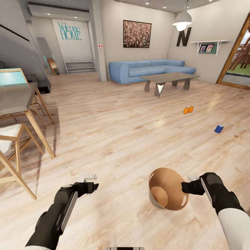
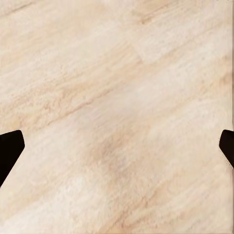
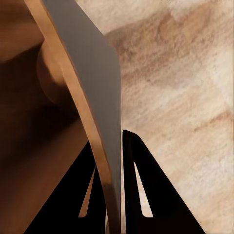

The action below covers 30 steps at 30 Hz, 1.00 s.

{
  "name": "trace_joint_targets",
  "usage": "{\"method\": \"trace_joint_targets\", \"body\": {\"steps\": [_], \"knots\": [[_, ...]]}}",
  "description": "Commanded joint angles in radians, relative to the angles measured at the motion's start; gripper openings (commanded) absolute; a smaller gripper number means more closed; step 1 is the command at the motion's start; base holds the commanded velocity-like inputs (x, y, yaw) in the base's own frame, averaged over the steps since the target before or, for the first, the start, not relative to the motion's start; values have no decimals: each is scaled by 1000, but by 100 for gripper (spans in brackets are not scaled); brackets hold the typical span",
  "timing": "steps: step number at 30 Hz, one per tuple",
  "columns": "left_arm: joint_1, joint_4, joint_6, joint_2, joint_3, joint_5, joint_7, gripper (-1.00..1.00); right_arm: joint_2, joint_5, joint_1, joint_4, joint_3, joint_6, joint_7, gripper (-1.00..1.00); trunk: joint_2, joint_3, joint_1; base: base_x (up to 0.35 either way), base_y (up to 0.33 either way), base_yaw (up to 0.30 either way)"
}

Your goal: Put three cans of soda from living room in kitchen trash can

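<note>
Here the right hand (image 1: 185,188) pinches the rim of the tash can (image 1: 168,189), carried tilted above the floor (image 1: 114,139). Far ahead of it lie two orange cans (image 1: 188,110) and a blue can (image 1: 218,128). The left hand (image 2: 117,146) is spread wide, empty.

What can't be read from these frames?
- Orange cans, head view: too small to tell if they touch or stand upright.
- Blue can, head view: label too small.
- Trash can, right wrist view: base cut off by the edge; the right gripper pinches its wall.
- Left gripper, left wrist view: fingers mostly out of frame.
</note>
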State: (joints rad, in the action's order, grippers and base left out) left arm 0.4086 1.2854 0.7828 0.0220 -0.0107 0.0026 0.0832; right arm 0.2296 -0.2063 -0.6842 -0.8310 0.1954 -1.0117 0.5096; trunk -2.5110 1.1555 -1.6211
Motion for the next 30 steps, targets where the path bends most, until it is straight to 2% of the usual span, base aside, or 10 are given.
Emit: {"method": "trace_joint_targets", "body": {"steps": [1, 6, 14, 20, 30], "knots": [[4, -6, 3, 1, 0, 0, 0, 100, 0, 18, 0, 0, 1, -7, 10, -100, 0, -4, 0, 0, 0, 0], [17, -20, 12, 4, 0, 1, -2, 100, 4, 15, 0, -11, 2, -35, 24, -100, 1, -23, 3, 0, 0, 0], [20, -25, 13, 4, 0, -2, -3, 100, 3, 10, 1, -56, 1, -35, 23, -100, 3, -54, 6, 0, 0, 0], [20, -21, 14, 4, -1, -3, -4, 100, 6, 8, 2, -99, -1, -35, -1, -100, 5, -78, 9, 0, 0, 0], [20, -20, 14, 4, -2, -4, -5, 100, 9, 7, 2, -112, -1, -35, -24, -100, 7, -116, 13, 0, 0, 0]]}}
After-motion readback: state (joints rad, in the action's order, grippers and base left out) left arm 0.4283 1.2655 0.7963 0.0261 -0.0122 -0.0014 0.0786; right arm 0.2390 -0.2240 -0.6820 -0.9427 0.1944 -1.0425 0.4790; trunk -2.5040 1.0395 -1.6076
